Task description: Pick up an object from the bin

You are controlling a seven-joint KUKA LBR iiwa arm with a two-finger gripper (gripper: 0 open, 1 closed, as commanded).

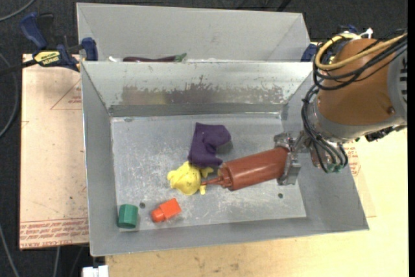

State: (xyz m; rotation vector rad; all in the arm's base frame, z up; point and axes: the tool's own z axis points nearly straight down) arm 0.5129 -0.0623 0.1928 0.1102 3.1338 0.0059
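Crosswise, red-brown bottle point(249, 172) lies neck pointing left, base clamped between gripper point(287, 157) fingers

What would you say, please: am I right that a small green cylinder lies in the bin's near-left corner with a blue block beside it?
Not quite. The camera view shows that the block beside the green cylinder is orange, not blue. The rest stands: the cylinder does lie in the near-left corner of the bin, with the block beside it.

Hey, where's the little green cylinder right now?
In the camera view, the green cylinder sits in the lower-left corner of the bin, just left of the orange block.
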